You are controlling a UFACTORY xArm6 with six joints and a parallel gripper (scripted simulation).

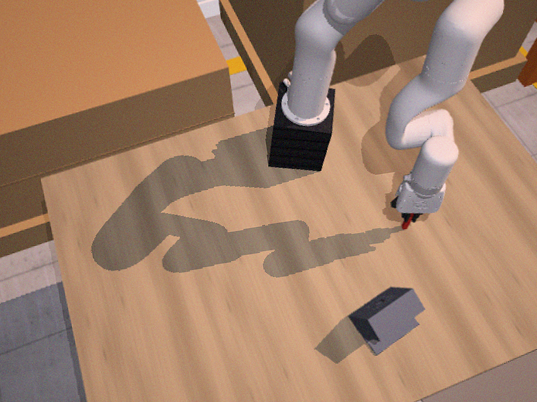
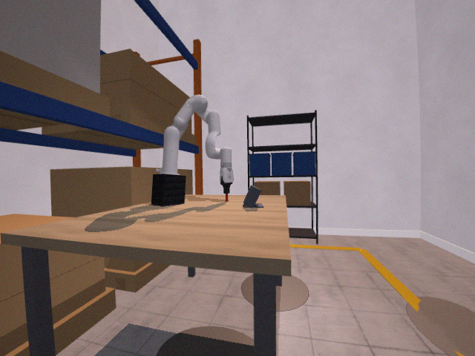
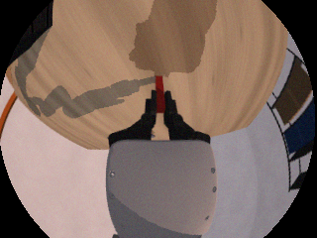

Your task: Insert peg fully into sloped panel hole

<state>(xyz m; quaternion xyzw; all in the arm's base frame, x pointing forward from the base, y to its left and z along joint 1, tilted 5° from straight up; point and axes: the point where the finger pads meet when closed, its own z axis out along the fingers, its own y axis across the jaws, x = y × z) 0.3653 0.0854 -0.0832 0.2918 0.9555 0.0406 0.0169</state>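
The red peg (image 1: 405, 223) (image 2: 226, 197) (image 3: 158, 83) stands upright on the wooden table (image 1: 174, 337), its lower end showing below the fingertips. My gripper (image 1: 407, 218) (image 2: 225, 190) (image 3: 159, 97) points straight down over it and is shut on the peg's upper part. The grey block with the sloped panel (image 1: 388, 318) (image 2: 251, 198) stands on the table nearer the front edge, apart from the gripper. Its hole (image 1: 381, 301) shows as a small dark spot on the top face.
The arm's black base (image 1: 301, 141) (image 2: 168, 190) stands at the back of the table. Large cardboard boxes (image 1: 57, 78) stand behind and left of the table. A dark shelf rack (image 2: 281, 172) stands beyond the table's far end.
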